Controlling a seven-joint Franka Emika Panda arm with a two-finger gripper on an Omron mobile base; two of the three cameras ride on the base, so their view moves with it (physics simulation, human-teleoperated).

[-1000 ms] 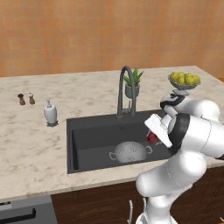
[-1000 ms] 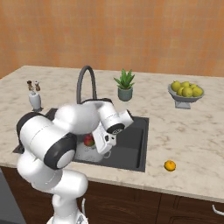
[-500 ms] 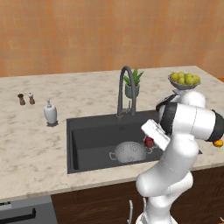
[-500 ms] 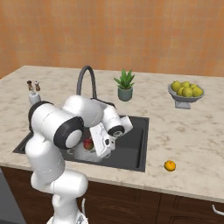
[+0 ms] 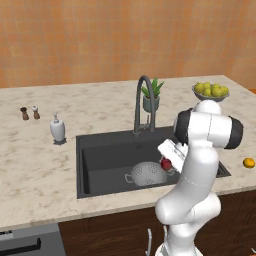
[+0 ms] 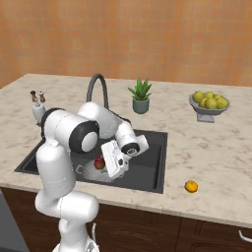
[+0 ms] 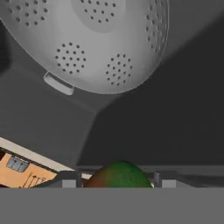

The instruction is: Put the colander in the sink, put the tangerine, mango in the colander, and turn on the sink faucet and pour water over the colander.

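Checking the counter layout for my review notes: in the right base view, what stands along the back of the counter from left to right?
Shakers → sink faucet → potted plant → footed fruit bowl.

Perforated matt metal colander (image 7: 94, 41); matt dark sink (image 5: 100, 160); speckled (marble-like) counter (image 5: 35, 165).

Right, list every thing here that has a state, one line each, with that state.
colander: upright in the sink, empty
sink: dry, holds the colander
mango: held in the pincer over the sink, not yet in the colander
pincer: shut on the mango
tangerine: on the counter, right of the sink
sink faucet: no water running
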